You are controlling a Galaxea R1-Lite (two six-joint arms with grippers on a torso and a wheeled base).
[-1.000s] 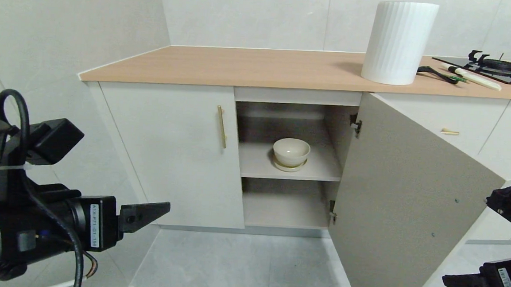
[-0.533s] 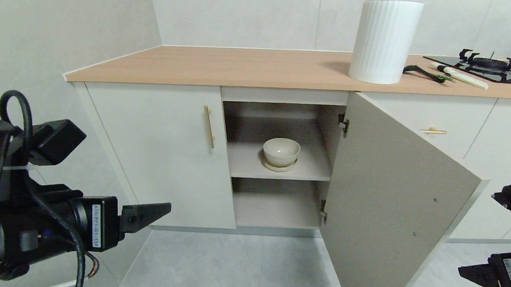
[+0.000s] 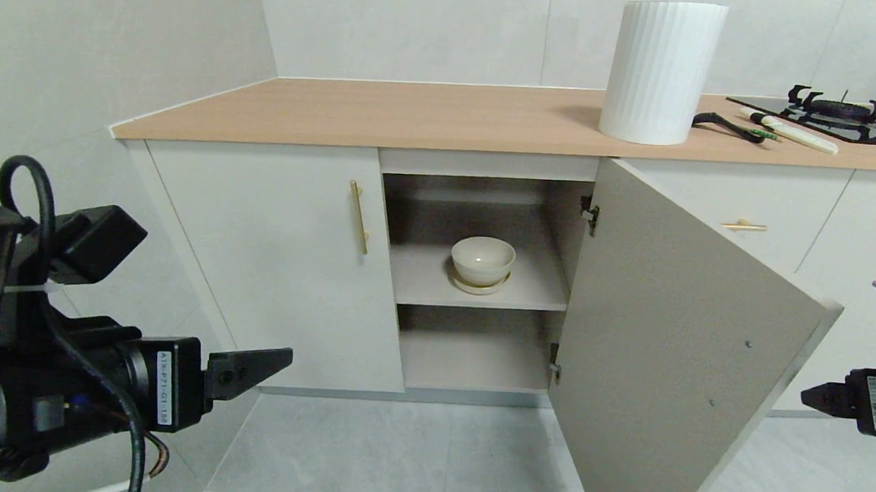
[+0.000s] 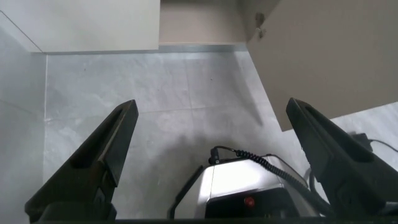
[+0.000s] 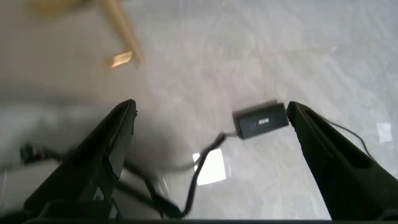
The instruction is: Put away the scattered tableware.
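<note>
A cream bowl (image 3: 483, 258) sits on a small saucer (image 3: 480, 284) on the upper shelf (image 3: 534, 286) of the open cabinet. My left gripper (image 3: 256, 363) hangs low at the left, well in front of the cabinet and below the bowl's level. Over the floor tiles, the left gripper (image 4: 211, 109) is open with nothing between its fingers. My right gripper (image 3: 817, 395) is at the far right, beyond the open door (image 3: 675, 352). The right gripper (image 5: 210, 106) is open and empty above the floor.
On the wooden counter (image 3: 385, 113) stand a tall white ribbed cylinder (image 3: 662, 69), a black-handled tool (image 3: 727, 125) and a pale utensil (image 3: 795, 132) by the hob (image 3: 849, 111). The cabinet's left door (image 3: 270, 258) is shut. A black box with cable (image 5: 261, 119) lies on the floor.
The head view first shifted, moving the whole scene leftward. Since then my right gripper has risen and drawn toward the right edge. The left gripper and the bowl have stayed put.
</note>
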